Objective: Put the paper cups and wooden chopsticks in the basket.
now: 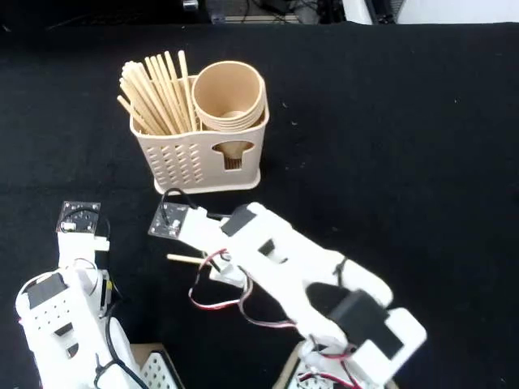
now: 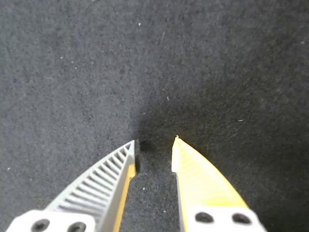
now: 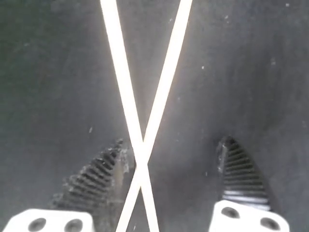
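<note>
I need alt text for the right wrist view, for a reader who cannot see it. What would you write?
Two wooden chopsticks lie crossed in an X on the black table, between the fingers of the open right gripper. The crossing sits close to one finger.

Black-cloth bench [image 1: 405, 146], pale lint specks across surface. Cream basket [image 1: 199, 162] stands upright on it, far left part. 2 wooden chopsticks [image 3: 140, 145] lie flat on cloth, crossed in X, near side of basket, apart from it.
</note>
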